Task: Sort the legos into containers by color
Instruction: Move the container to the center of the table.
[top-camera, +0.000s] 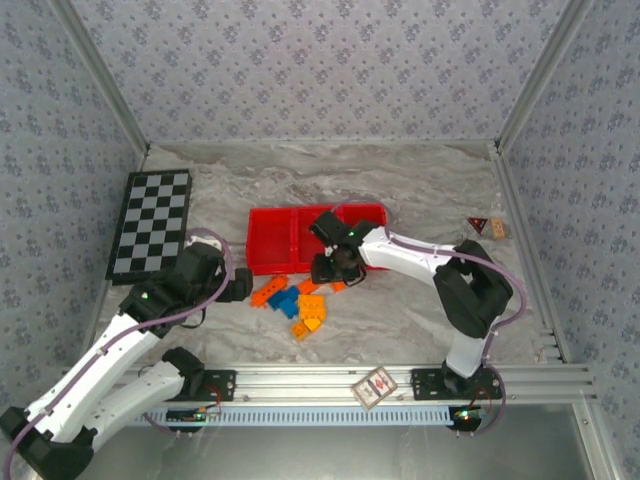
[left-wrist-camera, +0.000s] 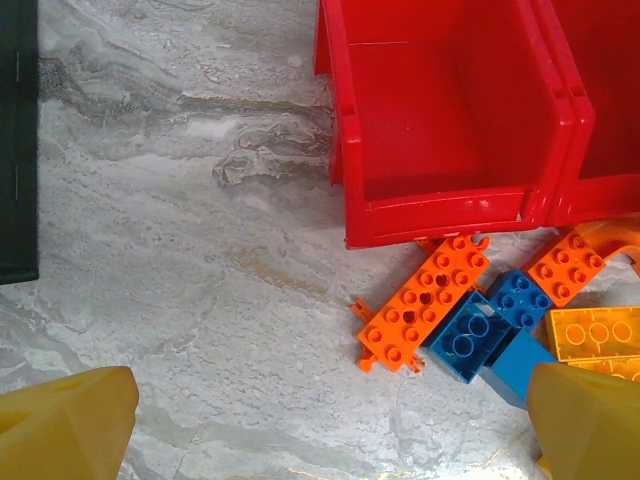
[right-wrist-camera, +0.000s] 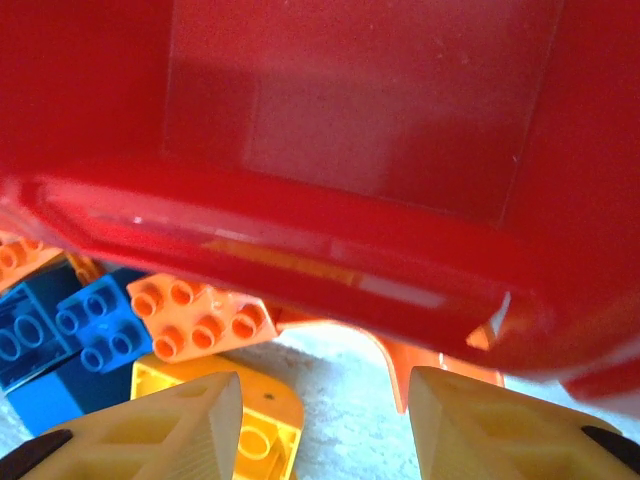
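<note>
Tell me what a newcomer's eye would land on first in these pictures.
The bright red tray, mid-scene, stands out most, with a jumble of orange, blue and yellow-orange legos heaped against its near wall. The right arm reaches in over that heap, jaws half open. A black-and-white checkered board lies at far left.
</note>
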